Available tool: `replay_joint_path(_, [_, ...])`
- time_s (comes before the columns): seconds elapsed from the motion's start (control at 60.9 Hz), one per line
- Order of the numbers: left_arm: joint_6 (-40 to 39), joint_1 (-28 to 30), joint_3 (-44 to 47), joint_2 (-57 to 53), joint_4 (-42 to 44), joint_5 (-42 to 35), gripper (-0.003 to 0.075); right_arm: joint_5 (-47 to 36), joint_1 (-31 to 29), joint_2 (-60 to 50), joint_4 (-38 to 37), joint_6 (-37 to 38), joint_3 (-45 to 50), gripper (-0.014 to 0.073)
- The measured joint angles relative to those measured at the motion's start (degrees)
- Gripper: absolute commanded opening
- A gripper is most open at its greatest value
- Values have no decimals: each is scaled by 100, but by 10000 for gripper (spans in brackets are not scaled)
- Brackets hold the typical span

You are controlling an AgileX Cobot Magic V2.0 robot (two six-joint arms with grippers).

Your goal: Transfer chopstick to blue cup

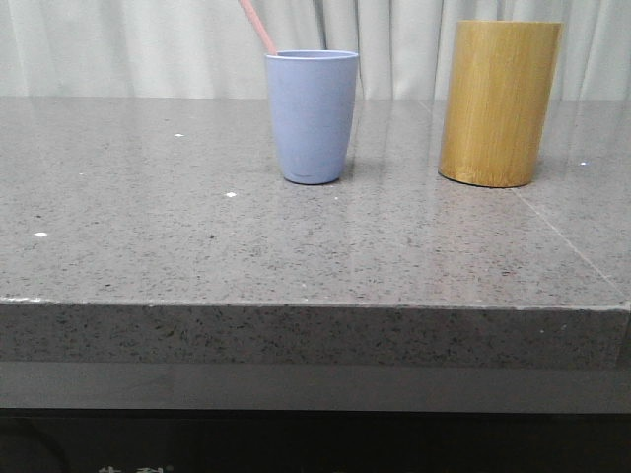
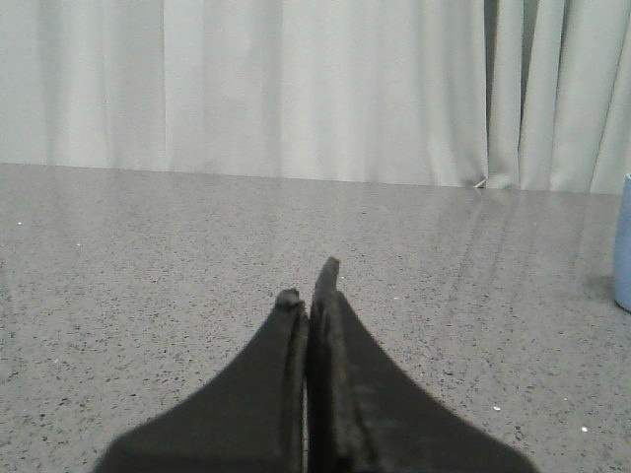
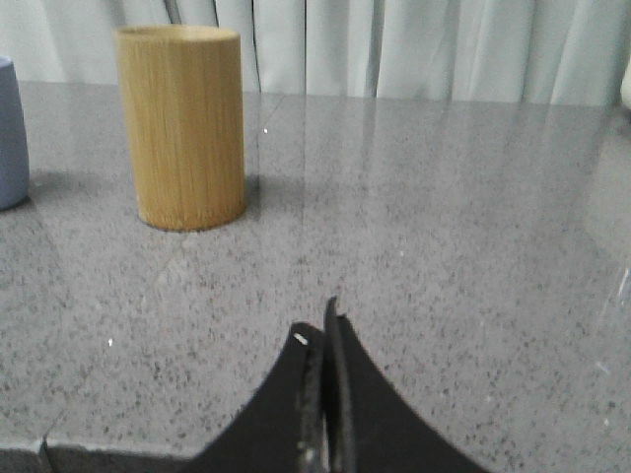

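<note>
The blue cup (image 1: pixel 312 116) stands upright on the grey stone table. A pale pink chopstick (image 1: pixel 258 27) sticks out of its rim, leaning to the left. A sliver of the cup shows in the left wrist view (image 2: pixel 623 241) and in the right wrist view (image 3: pixel 10 133). My left gripper (image 2: pixel 308 288) is shut and empty, low over bare table well short of the cup. My right gripper (image 3: pixel 317 327) is shut and empty, over the table near its front edge. Neither gripper shows in the front view.
A taller yellow-brown bamboo holder (image 1: pixel 499 102) stands right of the cup; it also shows in the right wrist view (image 3: pixel 181 126). White curtains hang behind the table. The table's front edge (image 1: pixel 315 305) runs across the front view.
</note>
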Motion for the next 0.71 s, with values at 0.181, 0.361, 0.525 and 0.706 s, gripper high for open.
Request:
replay_joint_path(0.181, [0, 0, 0, 0, 0, -8, -19, -108, -85, -25, 0, 0, 75, -69])
replay_joint_path(0.361, [0, 0, 0, 0, 0, -8, -19, -146, -85, -25, 0, 0, 75, -69])
replay_joint_path(0.525, [0, 0, 0, 0, 0, -8, -19, -169, -85, -25, 0, 0, 75, -69])
replay_joint_path(0.706, [0, 0, 0, 0, 0, -8, -19, -203, -85, -25, -5, 116, 75, -69])
